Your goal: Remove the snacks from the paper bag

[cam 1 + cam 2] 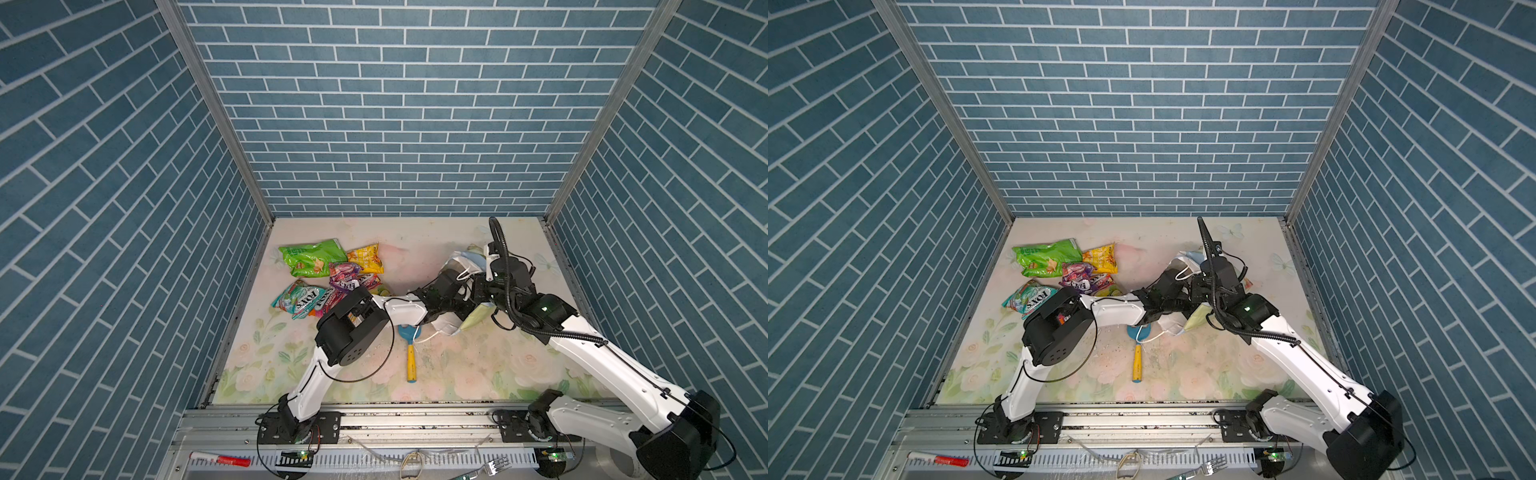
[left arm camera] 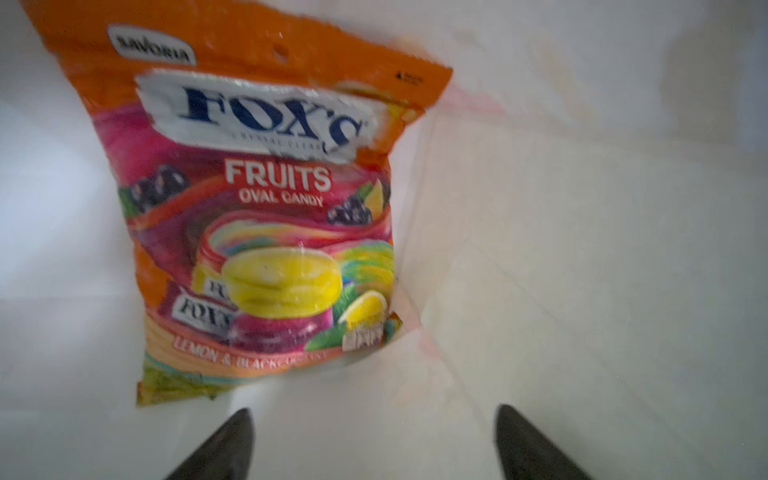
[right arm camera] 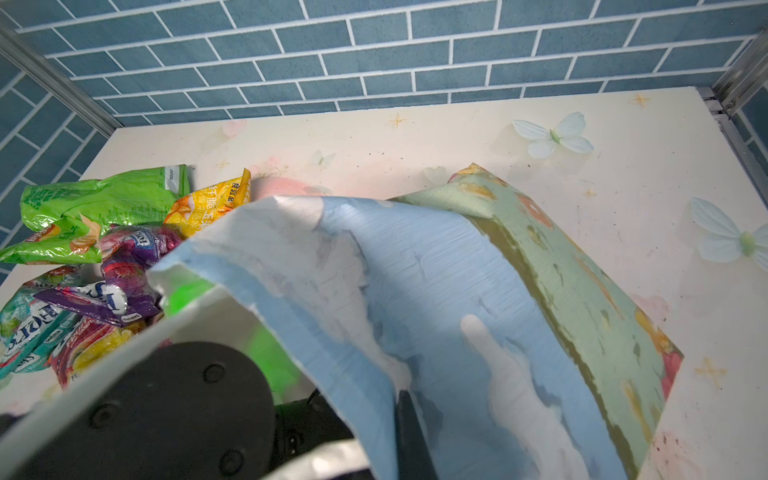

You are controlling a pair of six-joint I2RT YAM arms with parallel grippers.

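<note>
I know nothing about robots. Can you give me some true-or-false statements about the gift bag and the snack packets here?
An orange glossy fruit-candy packet lies inside the cloud-printed paper gift bag. True.
The left gripper is clamped on that packet. False: its jaws stand open, short of it.
The large bright green crinkly packet is inside the bag. False: it lies on the floral table.
The right gripper is shut on the bag's edge. True.
</note>
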